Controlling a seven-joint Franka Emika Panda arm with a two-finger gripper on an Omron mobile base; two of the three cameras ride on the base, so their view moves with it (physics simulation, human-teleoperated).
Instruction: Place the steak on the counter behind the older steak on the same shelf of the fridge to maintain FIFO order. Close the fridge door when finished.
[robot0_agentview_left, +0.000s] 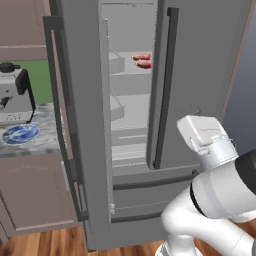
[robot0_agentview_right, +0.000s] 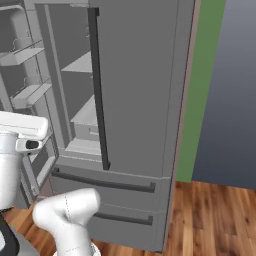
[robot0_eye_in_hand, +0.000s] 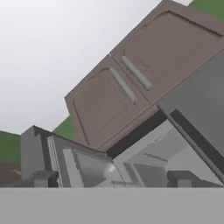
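The grey fridge (robot0_agentview_left: 205, 70) stands with its left door (robot0_agentview_left: 85, 125) swung open and its right door shut. Two small raw steaks lie close together on an upper shelf (robot0_agentview_left: 131, 71). One steak (robot0_agentview_left: 141, 57) lies farther back and looks redder. The other steak (robot0_agentview_left: 144, 64) lies just in front and looks paler pink. My hand is the white block low in front of the right door, well below that shelf. In the hand view my gripper (robot0_eye_in_hand: 113, 178) is open, its fingertips (robot0_eye_in_hand: 43, 177) wide apart with nothing between them. The marbled counter (robot0_agentview_left: 47, 131) lies left of the fridge.
A coffee machine (robot0_agentview_left: 15, 95) and a blue patterned plate (robot0_agentview_left: 20, 134) sit on the counter. The open door's bins (robot0_agentview_right: 27, 92) are close to my hand. Brownish wall cabinets (robot0_eye_in_hand: 131, 83) hang above. A wood floor (robot0_agentview_right: 215, 215) lies to the right of the fridge (robot0_agentview_right: 140, 100).
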